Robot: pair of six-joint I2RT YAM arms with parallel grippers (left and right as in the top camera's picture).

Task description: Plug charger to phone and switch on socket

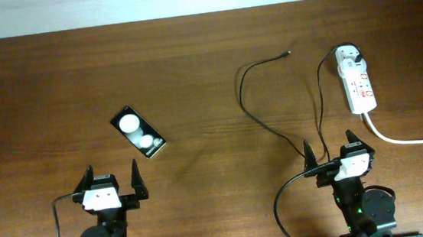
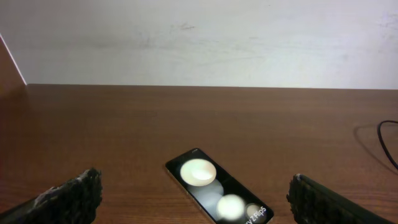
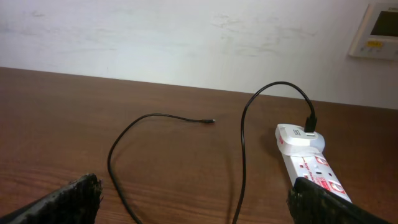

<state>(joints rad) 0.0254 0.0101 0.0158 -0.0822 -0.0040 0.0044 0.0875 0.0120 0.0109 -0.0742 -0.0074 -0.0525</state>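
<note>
The phone (image 1: pixel 139 132) lies flat and slanted on the table at the left, glossy black with two white round spots; it also shows in the left wrist view (image 2: pixel 217 193). My left gripper (image 1: pixel 112 178) is open and empty just in front of it (image 2: pixel 196 198). The socket (image 1: pixel 358 81) is a white power strip at the right, with a white plug adapter (image 1: pixel 348 54) at its far end. The charger cable (image 1: pixel 250 100) loops across the table, its tip (image 1: pixel 289 53) lying free. My right gripper (image 1: pixel 329 148) is open and empty (image 3: pixel 196 199), over the cable (image 3: pixel 124 140), beside the socket (image 3: pixel 314 168).
The socket's thick white cord (image 1: pixel 413 141) runs off to the right edge. Black robot cables (image 1: pixel 287 196) curl near the right arm base. A white wall borders the table's far edge, with a wall panel (image 3: pixel 376 28) at the upper right.
</note>
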